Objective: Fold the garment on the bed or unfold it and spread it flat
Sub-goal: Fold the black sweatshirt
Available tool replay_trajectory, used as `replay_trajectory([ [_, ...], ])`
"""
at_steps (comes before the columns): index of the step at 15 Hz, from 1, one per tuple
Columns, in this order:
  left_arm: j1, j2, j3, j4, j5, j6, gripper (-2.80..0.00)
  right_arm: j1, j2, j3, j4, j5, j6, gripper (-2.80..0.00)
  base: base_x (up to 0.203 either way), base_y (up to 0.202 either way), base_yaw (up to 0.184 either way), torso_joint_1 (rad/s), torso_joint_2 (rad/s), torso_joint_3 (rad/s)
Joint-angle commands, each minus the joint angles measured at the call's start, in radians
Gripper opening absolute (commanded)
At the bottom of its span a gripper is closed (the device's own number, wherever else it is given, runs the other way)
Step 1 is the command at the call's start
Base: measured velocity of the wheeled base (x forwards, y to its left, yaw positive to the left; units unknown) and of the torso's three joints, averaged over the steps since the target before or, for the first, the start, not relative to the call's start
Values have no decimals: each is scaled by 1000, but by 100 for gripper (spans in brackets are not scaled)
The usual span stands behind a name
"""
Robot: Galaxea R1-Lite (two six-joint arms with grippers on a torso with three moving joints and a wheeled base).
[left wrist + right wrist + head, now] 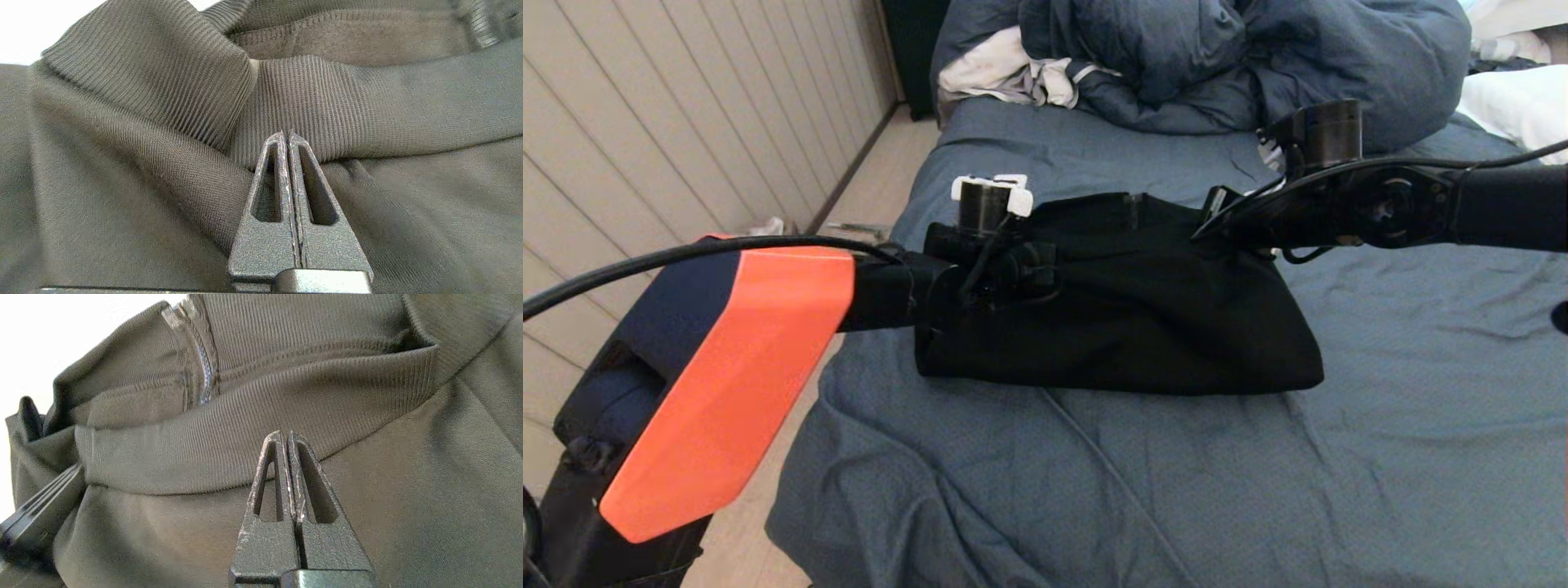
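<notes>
Head view is showing the black hooded sweatshirt lying folded on the bed; left gripper and right gripper are pinching its ribbed hem (jaws fully closed), and thin pinches risk slipping when lifting.

pale panelled wall, light wood floor.

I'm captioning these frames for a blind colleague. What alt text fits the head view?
Two robot arms reach over a bed to a folded black garment lying across its blue-grey sheet. The left hand is at the garment's left end and the right hand at its upper right edge. A dark blue duvet is heaped at the far end.
</notes>
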Motion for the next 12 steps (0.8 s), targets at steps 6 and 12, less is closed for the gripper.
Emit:
replay_trajectory([
  [6,36,49,-13,-92,143,62,-280,18,3,88,-97,0,-64,-280,0,0,0,0,0,0],
  [12,108,30,-13,-138,194,91,-280,6,36,89,-112,0,-92,-280,0,0,0,0,0,0],
])
